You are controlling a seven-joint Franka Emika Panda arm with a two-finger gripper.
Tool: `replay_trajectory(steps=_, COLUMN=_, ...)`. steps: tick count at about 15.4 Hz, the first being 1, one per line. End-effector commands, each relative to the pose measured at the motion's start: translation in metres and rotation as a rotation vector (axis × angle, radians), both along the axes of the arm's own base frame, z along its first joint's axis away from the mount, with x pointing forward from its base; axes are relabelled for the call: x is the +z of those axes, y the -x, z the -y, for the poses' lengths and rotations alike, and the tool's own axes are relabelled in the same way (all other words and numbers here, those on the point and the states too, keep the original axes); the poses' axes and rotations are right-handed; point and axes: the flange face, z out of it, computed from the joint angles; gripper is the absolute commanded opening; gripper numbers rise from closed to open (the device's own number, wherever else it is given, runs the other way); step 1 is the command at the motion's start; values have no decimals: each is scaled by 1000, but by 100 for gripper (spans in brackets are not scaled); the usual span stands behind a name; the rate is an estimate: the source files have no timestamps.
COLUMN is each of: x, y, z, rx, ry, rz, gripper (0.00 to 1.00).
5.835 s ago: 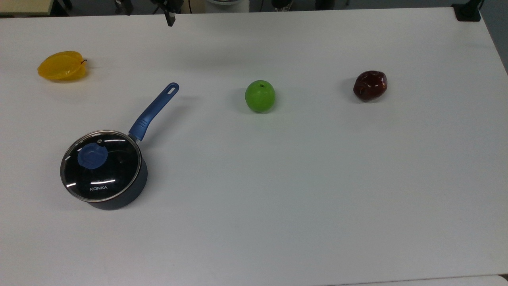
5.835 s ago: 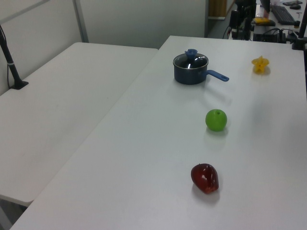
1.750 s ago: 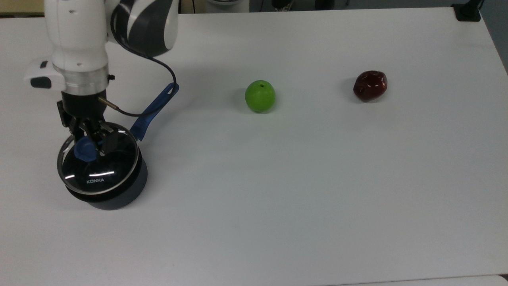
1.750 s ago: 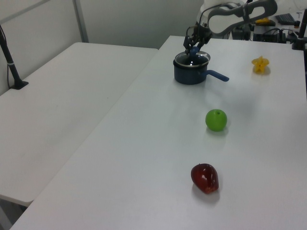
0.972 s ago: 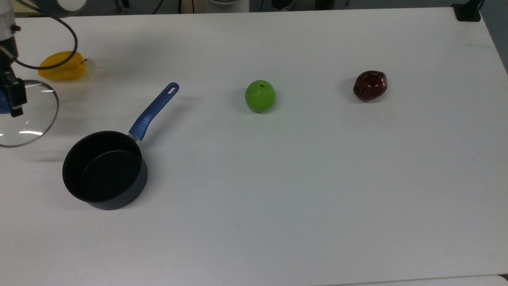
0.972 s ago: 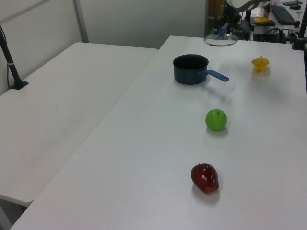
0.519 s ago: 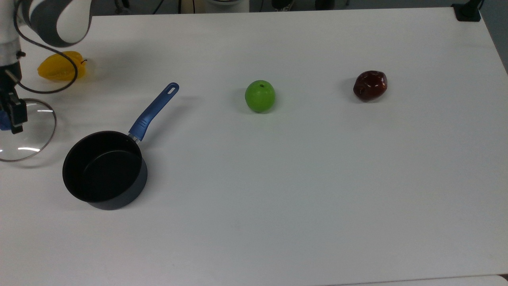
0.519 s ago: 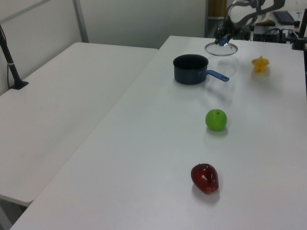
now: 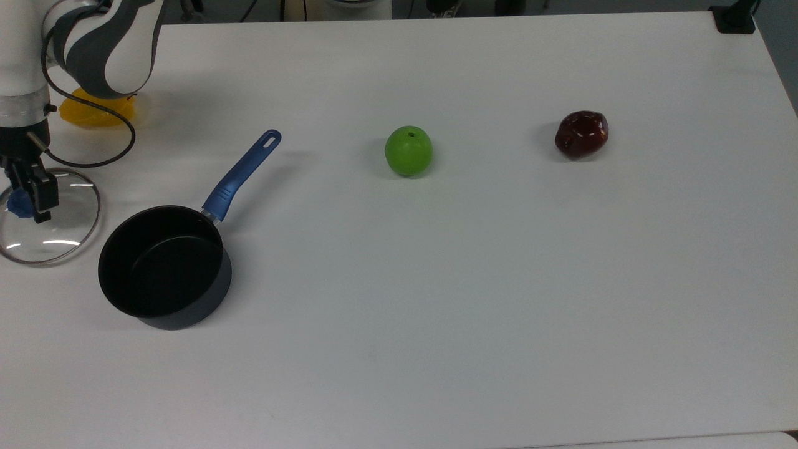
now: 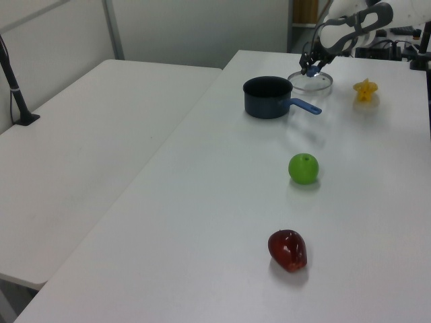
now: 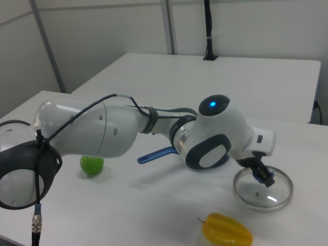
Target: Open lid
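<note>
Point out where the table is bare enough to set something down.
Widest free patch: the near strip of the white table, below the green apple and dark red fruit in the top view. Bare too between those fruits. Crowded: the top view's left, with saucepan, lid, gripper, yellow fruit.

My work surface (image 9: 499,312) is a broad white tabletop under even, soft light. In the left view a second white table (image 10: 87,141) stands just beside it on the left view's left, with a black pole (image 10: 15,84) clamped to its far edge. Pale partition walls (image 10: 195,30) with grey metal uprights (image 10: 112,28) close off the far side. At the left view's upper right a cluttered desk holds a keyboard (image 10: 399,20). In the right view another white table (image 11: 215,82) lies behind, a black post (image 11: 208,31) rising from it.
</note>
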Motion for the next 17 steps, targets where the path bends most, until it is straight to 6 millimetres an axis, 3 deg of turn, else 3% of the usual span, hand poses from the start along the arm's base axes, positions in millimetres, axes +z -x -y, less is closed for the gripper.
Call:
replay_trajectory(steps=1, x=-8, y=0, z=-13, rx=28, ry=7, rz=19, gripper=48)
replay_trajectory(steps=5, x=-9, y=-1, z=-15, rx=30, ry=11, rz=23, gripper=61)
replay_trajectory(steps=8, x=-6, y=-1, z=-16, rx=27, ry=11, rz=27, gripper=97)
replay_trajectory(steps=9, x=-3, y=-1, z=-15, rx=26, ry=11, rz=29, gripper=100)
replay_trajectory(steps=11, x=18, y=-1, z=-16, rx=26, ry=14, rz=51, gripper=100)
replay_trajectory(steps=14, x=68, y=3, z=-25, rx=33, ry=-13, rz=57, gripper=100)
replay_trajectory(steps=17, x=115, y=-2, z=-73, rx=105, ry=-75, rz=11, gripper=100)
